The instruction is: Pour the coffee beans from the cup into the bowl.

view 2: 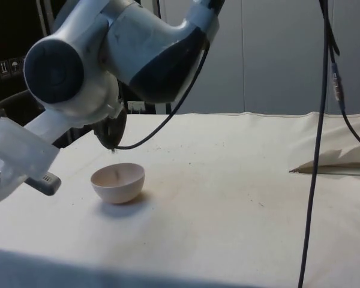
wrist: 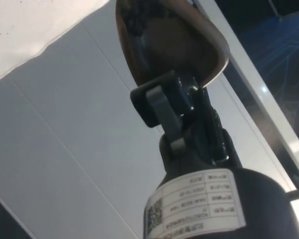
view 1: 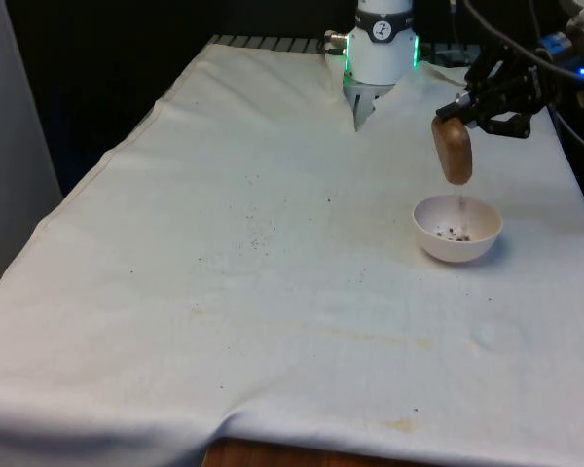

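A brown cup (view 1: 453, 150) hangs tipped mouth-down just above a white bowl (view 1: 457, 229) at the front view's right. My gripper (view 1: 464, 115) is shut on the cup's rim and holds it over the bowl. A thin stream of coffee beans (view 1: 458, 202) falls from the cup, and a few dark beans (view 1: 456, 233) lie in the bowl's bottom. In the side view the bowl (view 2: 117, 182) sits below the wrist, and the cup (view 2: 112, 131) shows as a dark shape behind the arm. In the wrist view a finger (wrist: 162, 107) clamps the cup (wrist: 169, 42), whose inside holds dark beans.
The white cloth (view 1: 273, 292) carries scattered dark specks (view 1: 258, 233) near its middle and faint brown stains towards the front edge. A fold of cloth (view 2: 333, 163) lies raised at the side view's right. A black cable (view 2: 315, 150) hangs down there.
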